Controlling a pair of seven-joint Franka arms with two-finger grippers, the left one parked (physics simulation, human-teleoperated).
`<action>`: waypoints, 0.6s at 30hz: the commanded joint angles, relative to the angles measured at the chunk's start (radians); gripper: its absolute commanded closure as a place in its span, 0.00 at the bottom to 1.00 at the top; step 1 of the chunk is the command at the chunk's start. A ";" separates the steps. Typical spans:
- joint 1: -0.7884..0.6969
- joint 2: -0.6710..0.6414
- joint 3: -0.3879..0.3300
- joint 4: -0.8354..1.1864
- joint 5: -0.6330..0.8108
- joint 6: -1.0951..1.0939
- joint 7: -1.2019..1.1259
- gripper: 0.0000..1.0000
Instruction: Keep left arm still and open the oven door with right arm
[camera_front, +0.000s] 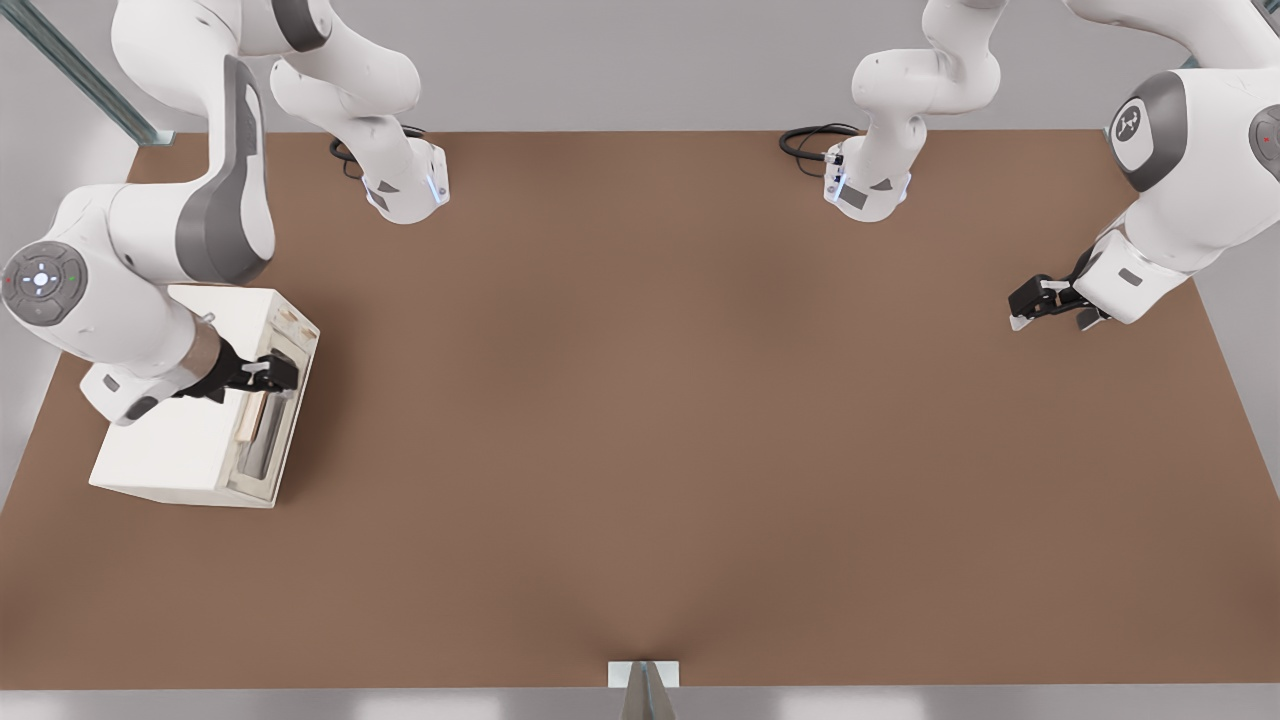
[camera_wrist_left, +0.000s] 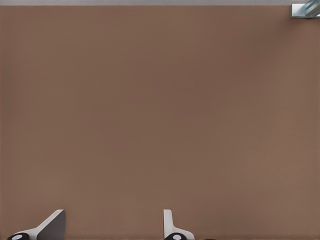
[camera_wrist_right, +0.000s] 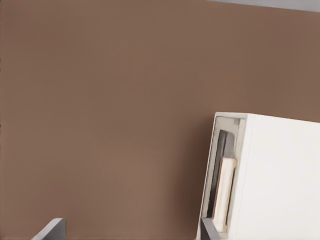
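Oven door (camera_front: 272, 420) lies closed just below the gripper (camera_front: 283, 373) — fingers spread apart, gripping nothing, near its handle (camera_front: 251, 417).

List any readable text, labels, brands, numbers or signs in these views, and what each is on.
No readable words or numbers anywhere.
White logo mark on the left arm's grey joint cap: a symbol, not letters.
Right arm's round button disc: small icons and a lit centre, no text.
Oven door: no label visible.
The gripper sits at the door's upper edge, jaws unmarked.
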 joint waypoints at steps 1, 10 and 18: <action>0.002 -0.001 0.001 0.001 0.010 -0.008 -0.018 0.00; 0.145 0.128 0.056 -0.061 -0.620 -0.136 0.491 0.65; 0.134 0.120 0.006 -0.239 -0.708 0.052 0.649 1.00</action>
